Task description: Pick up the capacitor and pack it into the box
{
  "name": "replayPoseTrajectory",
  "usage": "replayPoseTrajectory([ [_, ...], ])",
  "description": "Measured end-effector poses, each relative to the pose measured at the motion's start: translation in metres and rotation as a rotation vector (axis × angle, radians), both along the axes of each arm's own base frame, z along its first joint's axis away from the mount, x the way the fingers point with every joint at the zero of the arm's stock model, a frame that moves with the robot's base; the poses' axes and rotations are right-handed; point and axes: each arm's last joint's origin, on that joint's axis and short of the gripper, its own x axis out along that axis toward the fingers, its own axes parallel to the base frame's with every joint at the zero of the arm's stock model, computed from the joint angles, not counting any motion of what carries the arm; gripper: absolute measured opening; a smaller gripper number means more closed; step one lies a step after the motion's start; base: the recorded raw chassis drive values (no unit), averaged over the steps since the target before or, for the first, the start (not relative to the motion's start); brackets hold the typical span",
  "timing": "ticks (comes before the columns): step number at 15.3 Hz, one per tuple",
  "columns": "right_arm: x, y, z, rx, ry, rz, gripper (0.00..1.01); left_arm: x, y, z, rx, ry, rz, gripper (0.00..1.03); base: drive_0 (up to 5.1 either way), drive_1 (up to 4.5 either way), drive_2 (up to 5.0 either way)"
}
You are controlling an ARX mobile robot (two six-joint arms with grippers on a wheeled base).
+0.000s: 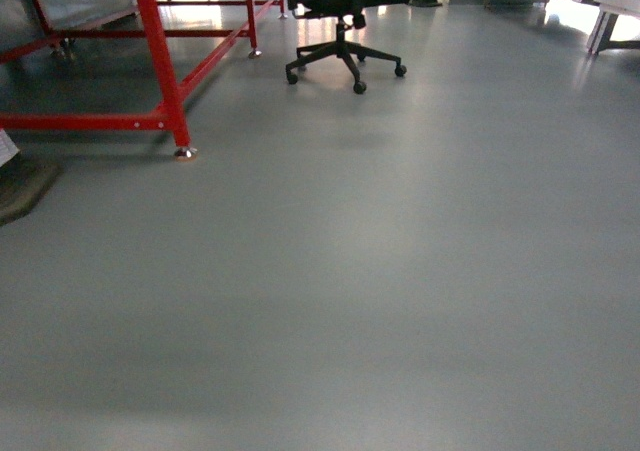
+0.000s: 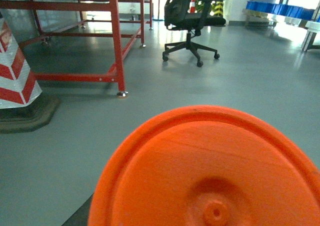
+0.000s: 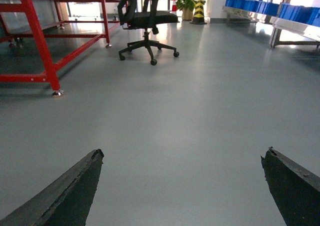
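Note:
The box is out of view in all three views. The capacitor, a big orange disc with a raised rim and a small hub, fills the bottom of the left wrist view, held up off the grey floor. It hides my left gripper's fingertips. Only a dark sliver of one finger shows at its lower left, set close in against the disc. My right gripper is open, its two dark fingers wide apart over bare floor with nothing between them. Neither gripper shows in the head view.
A red steel table frame stands at the left, its foot on the floor. A black office chair is straight ahead. A red-and-white cone on a dark base is near left. Blue bins line shelves at far right.

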Motion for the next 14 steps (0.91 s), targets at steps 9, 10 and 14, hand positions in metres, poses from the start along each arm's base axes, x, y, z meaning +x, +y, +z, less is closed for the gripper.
replayPoseTrajectory([
  [9, 0.0000, 0.0000, 0.0001, 0.000, -0.001, 0.000, 0.98, 0.0000, 0.0000, 0.0000, 0.000, 0.000, 0.000, 0.43, -5.0, 2.35, 2.4],
  [10, 0.0000, 0.0000, 0.0003, 0.000, -0.003, 0.001, 0.98, 0.0000, 0.0000, -0.0001, 0.000, 0.001, 0.000, 0.43, -4.9, 2.45, 2.4],
  [14, 0.0000, 0.0000, 0.0000, 0.000, 0.000, 0.000, 0.98, 0.0000, 0.0000, 0.0002, 0.000, -0.002, 0.000, 0.43, -5.0, 2.34, 2.3],
])
